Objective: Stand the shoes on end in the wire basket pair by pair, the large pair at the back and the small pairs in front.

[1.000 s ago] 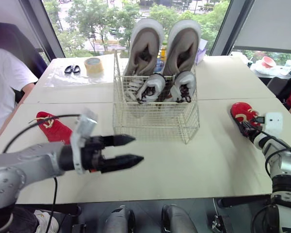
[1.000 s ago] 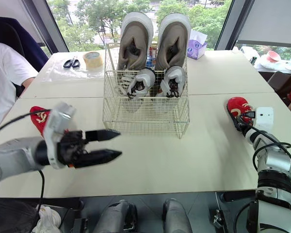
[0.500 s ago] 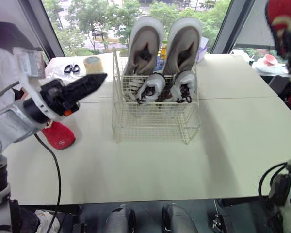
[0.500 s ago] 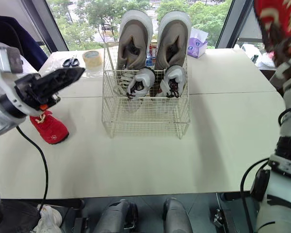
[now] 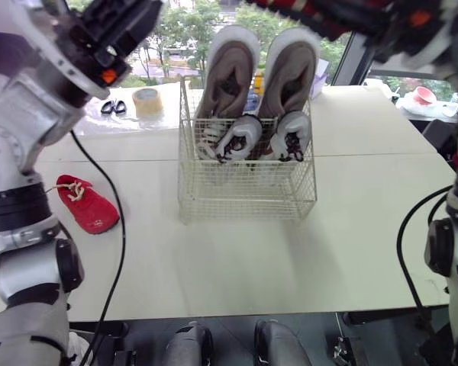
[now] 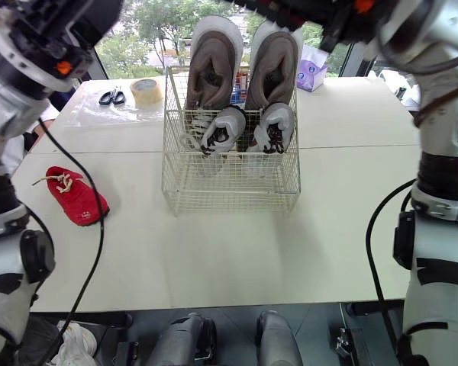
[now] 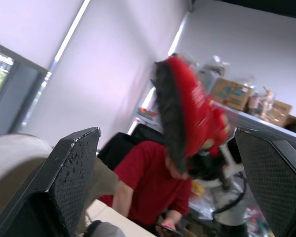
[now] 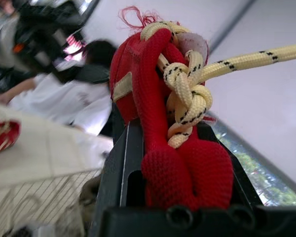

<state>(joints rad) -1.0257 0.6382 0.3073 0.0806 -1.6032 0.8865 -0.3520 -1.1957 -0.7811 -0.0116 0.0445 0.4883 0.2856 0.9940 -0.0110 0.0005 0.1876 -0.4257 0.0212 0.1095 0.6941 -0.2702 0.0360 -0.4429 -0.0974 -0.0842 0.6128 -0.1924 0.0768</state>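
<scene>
Honestly, wrist cams: right fingers (image 8: 119, 173) clamp a red shoe (image 8: 160, 113), left fingers (image 7: 69, 187) gape empty; head cam: second red shoe (image 5: 88, 210) on desk (image 5: 237, 252).

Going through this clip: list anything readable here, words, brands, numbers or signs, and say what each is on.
No text reads legibly in these views.
The purple tissue box carries print too small to read.
The cardboard box carries blue markings too blurred to read.
The red shoe carries a tan patch with no legible letters.
</scene>
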